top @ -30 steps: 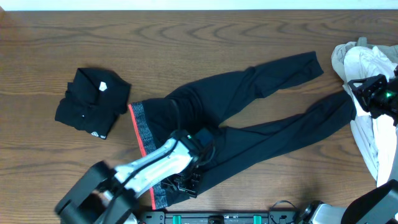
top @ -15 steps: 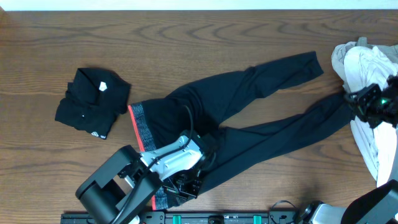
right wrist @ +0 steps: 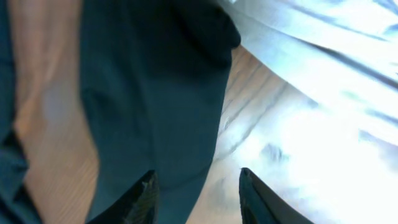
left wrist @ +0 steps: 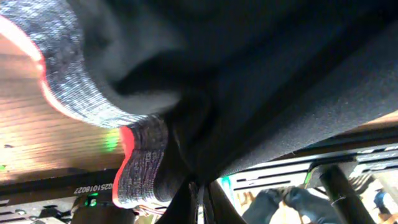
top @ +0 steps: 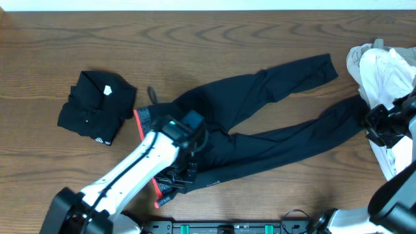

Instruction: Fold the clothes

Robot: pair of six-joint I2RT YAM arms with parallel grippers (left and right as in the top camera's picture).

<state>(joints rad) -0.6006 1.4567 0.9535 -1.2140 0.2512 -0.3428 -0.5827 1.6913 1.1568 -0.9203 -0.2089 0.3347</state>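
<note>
The pants [top: 221,104] lie long-axis left to right, with the waistband at the left, its near corner pinched in the closed left gripper [top: 177,181], and the near leg's cuff far right, just under the right gripper [right wrist: 196,199] — fingers spread, holding nothing.

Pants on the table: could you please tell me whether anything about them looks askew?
The pants look uneven at the waistband: its near corner is bunched and curled in the left gripper; the legs lie flat.
</note>
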